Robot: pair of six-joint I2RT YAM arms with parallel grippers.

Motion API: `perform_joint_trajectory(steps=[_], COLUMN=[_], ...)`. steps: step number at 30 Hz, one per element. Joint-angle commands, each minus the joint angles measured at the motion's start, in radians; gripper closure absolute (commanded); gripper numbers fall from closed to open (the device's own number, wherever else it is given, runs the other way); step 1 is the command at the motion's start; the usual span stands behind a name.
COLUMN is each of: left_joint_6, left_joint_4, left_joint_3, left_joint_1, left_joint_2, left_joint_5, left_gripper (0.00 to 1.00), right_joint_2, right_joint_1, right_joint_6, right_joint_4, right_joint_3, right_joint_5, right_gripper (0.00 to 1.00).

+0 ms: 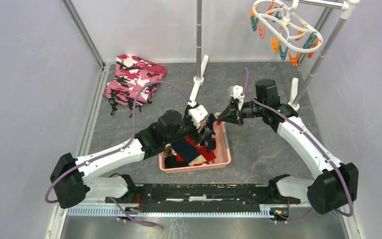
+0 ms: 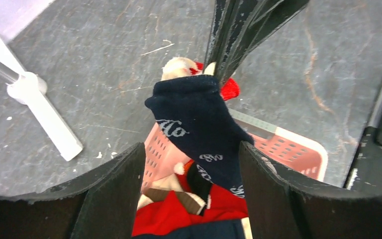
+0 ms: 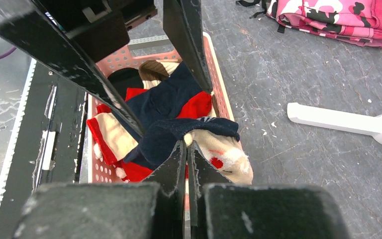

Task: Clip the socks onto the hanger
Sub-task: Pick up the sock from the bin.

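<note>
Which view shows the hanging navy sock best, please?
Left wrist: the navy sock hangs in full, white lettering visible, from the right gripper. The right wrist shows only its bunched top; overhead it's a small dark shape.

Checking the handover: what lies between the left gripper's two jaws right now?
A navy sock hangs between the open jaws of the left gripper, pinched at its top by the right gripper; the left wrist view shows it.

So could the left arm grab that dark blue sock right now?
Probably yes. The left jaws stand open on either side of the navy sock, which dangles from the shut right jaws over the pink basket. Nothing sits between the open jaws and the fabric.
</note>
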Motion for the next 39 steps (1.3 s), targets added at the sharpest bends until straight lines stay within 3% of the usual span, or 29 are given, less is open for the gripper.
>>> perform_joint_trajectory(steps=[1, 9, 18, 24, 30, 31, 34, 35, 37, 39], left_joint_6=[0.121, 0.064, 0.011, -0.066, -0.091, -0.091, -0.072, -0.064, -0.058, -0.084], left_joint_4=[0.109, 0.171, 0.237, 0.291, 0.287, 0.273, 0.231, 0.223, 0.219, 0.223], left_joint_3=[0.018, 0.024, -0.028, -0.043, -0.028, -0.026, -0.023, -0.027, -0.047, -0.071], left_joint_1=[-0.018, -0.027, -0.027, -0.027, -0.027, -0.027, -0.027, -0.026, -0.024, -0.011], left_joint_2=[0.032, 0.076, 0.005, 0.013, 0.087, 0.093, 0.095, 0.087, 0.068, 0.043], left_joint_5=[-0.121, -0.064, 0.030, -0.017, -0.052, -0.052, -0.084, -0.099, -0.124, -0.124], left_gripper=[0.27, 0.28, 0.26, 0.26, 0.46, 0.54, 0.91, 0.97, 0.98, 0.98], right_joint_2=[-0.007, 0.005, 0.010, 0.011, 0.009, 0.010, 0.010, 0.012, 0.017, 0.020], right_joint_1=[-0.002, -0.003, -0.003, -0.003, -0.002, -0.004, -0.003, -0.003, -0.003, -0.003], right_joint_6=[-0.001, -0.014, -0.038, -0.048, -0.060, -0.062, -0.073, -0.078, -0.095, -0.118], right_joint_4=[0.026, 0.017, 0.002, -0.004, -0.010, -0.012, -0.018, -0.022, -0.034, -0.048], right_joint_3=[-0.002, -0.001, 0.000, 0.002, 0.001, 0.001, 0.000, 0.001, 0.002, 0.004], right_joint_5=[-0.034, -0.034, -0.025, -0.031, -0.032, -0.031, -0.025, -0.025, -0.023, -0.007], right_gripper=[0.99, 0.99, 0.99, 0.99, 0.98, 0.98, 0.97, 0.97, 0.90, 0.76])
